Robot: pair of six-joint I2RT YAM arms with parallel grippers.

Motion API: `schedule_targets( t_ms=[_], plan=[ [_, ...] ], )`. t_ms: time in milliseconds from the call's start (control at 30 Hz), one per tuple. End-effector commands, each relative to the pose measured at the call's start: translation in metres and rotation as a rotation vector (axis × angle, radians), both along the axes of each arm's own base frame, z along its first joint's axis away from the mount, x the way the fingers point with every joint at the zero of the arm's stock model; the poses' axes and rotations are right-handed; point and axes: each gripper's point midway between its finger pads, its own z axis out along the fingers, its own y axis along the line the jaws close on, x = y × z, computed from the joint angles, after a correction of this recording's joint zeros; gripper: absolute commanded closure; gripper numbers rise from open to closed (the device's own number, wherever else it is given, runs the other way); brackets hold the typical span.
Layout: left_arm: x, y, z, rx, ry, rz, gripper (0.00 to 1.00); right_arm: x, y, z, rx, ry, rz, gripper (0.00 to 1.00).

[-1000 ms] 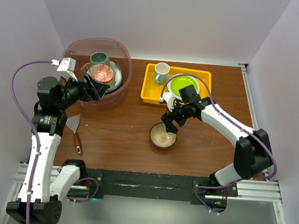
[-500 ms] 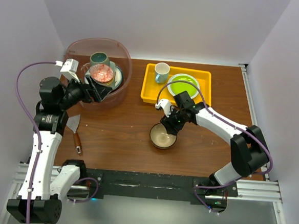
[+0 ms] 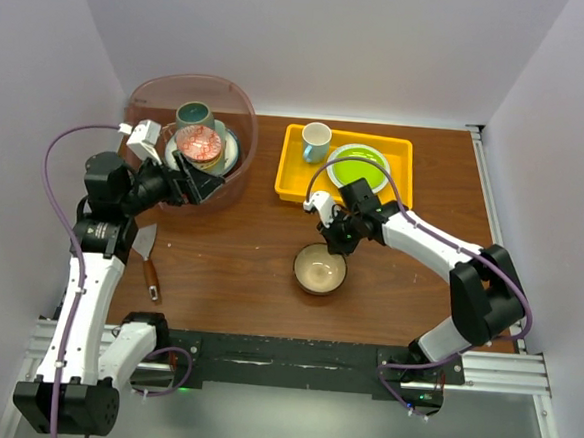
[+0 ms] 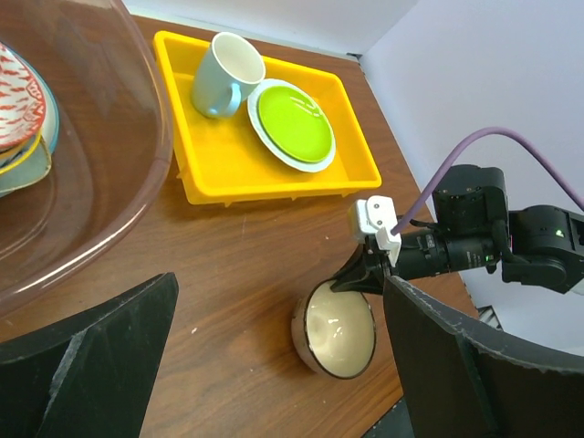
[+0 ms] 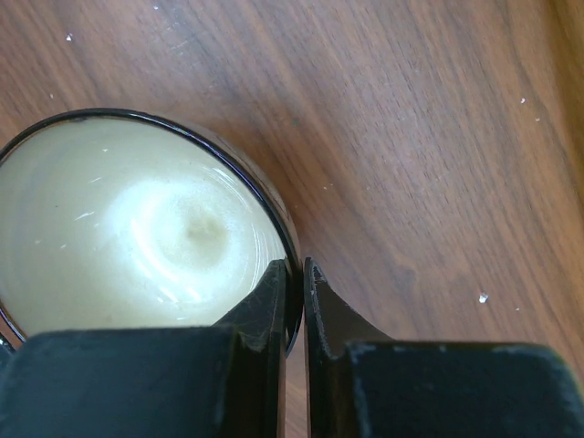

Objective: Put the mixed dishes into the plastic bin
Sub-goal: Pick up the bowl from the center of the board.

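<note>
A cream-glazed bowl [image 3: 320, 269] [image 4: 342, 328] [image 5: 137, 228] with a dark rim stands on the wooden table. My right gripper [image 3: 338, 244] [image 5: 297, 266] is shut on its far rim, one finger inside and one outside. The plastic bin [image 3: 237, 180] [image 4: 100, 137] sits at the back left, holding a teal mug [image 3: 193, 115], a red patterned bowl [image 3: 199, 143] and plates [image 4: 18, 109]. My left gripper [image 3: 199, 182] [image 4: 280, 283] hangs open and empty at the bin's near wall.
A yellow tray [image 3: 293, 179] [image 4: 274, 178] at the back holds a white cup [image 3: 316, 140] and a lime-green plate [image 3: 358, 166]. A scraper with a wooden handle [image 3: 147, 254] lies on the table near the left arm.
The right gripper came down over the bowl's far rim and closed on it. The left gripper drifted a little to the right along the bin, still open.
</note>
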Motion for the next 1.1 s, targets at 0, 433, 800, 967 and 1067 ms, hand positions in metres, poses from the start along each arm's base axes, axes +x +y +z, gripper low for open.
schedule_targets(
  t_ms=[0,433,800,967,1067],
  plan=[
    [-0.005,-0.012,0.0,-0.021,0.013,-0.049,0.0,-0.006,0.005,0.013,0.034,-0.014,0.058,1.0],
    [-0.021,-0.09,-0.026,0.058,0.109,-0.218,0.0,-0.007,0.006,0.061,0.151,-0.002,0.068,1.0],
    [-0.031,-0.154,-0.057,0.09,0.175,-0.296,0.0,0.004,0.004,0.09,0.228,0.011,0.016,1.0],
    [-0.031,-0.171,-0.074,0.135,0.207,-0.266,0.0,0.01,0.001,0.097,0.244,0.002,-0.019,1.0],
    [-0.031,-0.175,-0.084,0.15,0.23,-0.244,0.0,0.012,-0.001,0.099,0.252,0.0,-0.037,1.0]
  ],
)
